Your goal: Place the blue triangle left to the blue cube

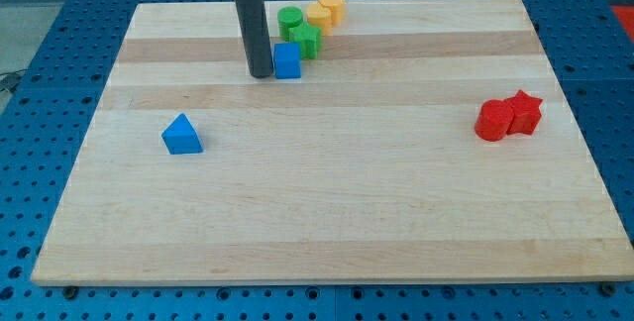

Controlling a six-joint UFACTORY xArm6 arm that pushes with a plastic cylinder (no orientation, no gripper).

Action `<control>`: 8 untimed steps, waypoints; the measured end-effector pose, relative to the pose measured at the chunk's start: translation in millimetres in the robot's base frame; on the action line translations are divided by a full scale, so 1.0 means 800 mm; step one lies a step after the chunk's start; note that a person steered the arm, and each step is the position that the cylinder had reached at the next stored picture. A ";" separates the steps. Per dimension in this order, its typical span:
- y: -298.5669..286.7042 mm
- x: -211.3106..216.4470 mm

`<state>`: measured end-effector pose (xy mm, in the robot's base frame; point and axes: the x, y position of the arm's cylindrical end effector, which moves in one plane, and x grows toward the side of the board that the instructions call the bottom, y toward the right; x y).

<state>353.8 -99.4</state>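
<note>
The blue triangle (pixel 181 134) lies on the wooden board (pixel 327 212) at the view's left, well apart from the other blocks. The blue cube (pixel 287 60) stands near the view's top, left of centre. My tip (pixel 261 74) is at the end of the dark rod, right beside the blue cube's left side, touching or nearly touching it. The tip is far up and to the right of the blue triangle.
Two green blocks (pixel 300 32) sit just above and right of the blue cube. Two yellow blocks (pixel 326 10) sit beyond them near the board's top edge. Two red blocks (pixel 508 117) sit together at the view's right.
</note>
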 end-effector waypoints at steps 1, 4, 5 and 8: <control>-0.077 0.020; -0.139 0.089; -0.154 0.089; -0.063 0.126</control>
<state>454.7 -150.0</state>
